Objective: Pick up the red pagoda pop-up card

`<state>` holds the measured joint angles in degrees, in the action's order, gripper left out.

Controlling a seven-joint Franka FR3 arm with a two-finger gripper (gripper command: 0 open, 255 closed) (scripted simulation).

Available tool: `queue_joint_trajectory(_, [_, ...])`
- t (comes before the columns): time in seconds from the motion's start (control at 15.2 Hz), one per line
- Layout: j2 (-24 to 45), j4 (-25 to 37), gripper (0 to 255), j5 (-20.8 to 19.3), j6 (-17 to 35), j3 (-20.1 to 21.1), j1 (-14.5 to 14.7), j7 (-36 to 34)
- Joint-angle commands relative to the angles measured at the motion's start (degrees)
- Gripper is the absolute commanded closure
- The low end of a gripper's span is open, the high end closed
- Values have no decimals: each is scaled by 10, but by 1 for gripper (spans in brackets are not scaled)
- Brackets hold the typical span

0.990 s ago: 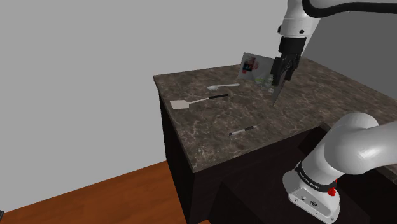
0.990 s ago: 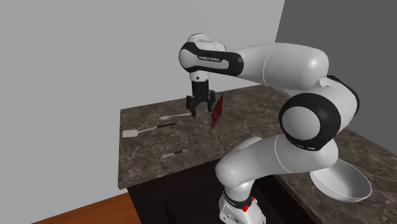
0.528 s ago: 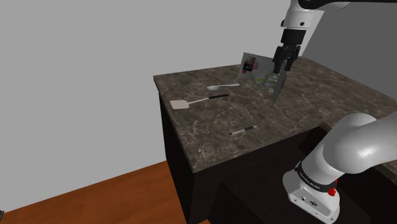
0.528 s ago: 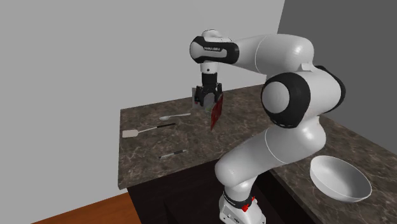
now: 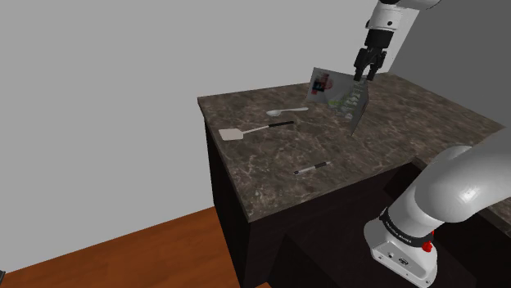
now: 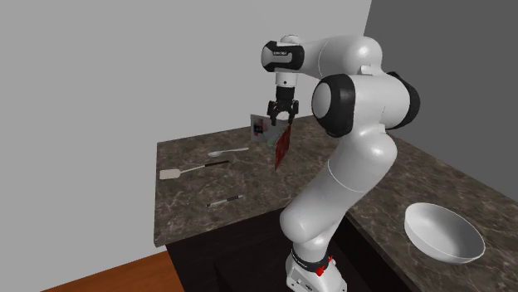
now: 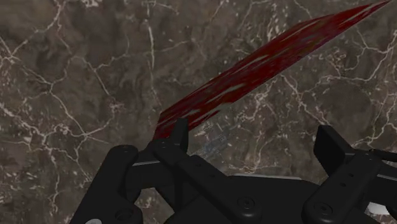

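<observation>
Dark veined worktop (image 5: 270,164) in the shoulder view, pop-up card (image 5: 342,100) standing upright towards the back, hand (image 5: 364,74) poised just above it. Second exterior view: the card's red face (image 6: 282,146) sits under the hand (image 6: 277,121), unlifted. Wrist view: fingers (image 7: 179,130) spread wide, and the red edge (image 7: 254,70) slants past one (not clasped). It looks like the approach; next, straddle that thin edge and close.

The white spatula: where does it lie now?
In the shoulder view, the white spatula lies near the left edge of the counter, between the spoon behind it and the pen in front.
</observation>
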<state>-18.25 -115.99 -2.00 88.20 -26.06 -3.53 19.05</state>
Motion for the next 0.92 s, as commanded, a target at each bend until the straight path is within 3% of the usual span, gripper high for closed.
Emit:
queue_joint_trajectory(0.0, [38,36,0,14,0,-25,-4,30])
queue_joint_trajectory(0.2, [94,88,0,39,-6,-55,-11,71])
queue_joint_trajectory(0.79, [94,31,0,39,52,-56,-13,76])
queue_joint_trajectory(0.86, [94,31,255,38,52,-57,-13,77])
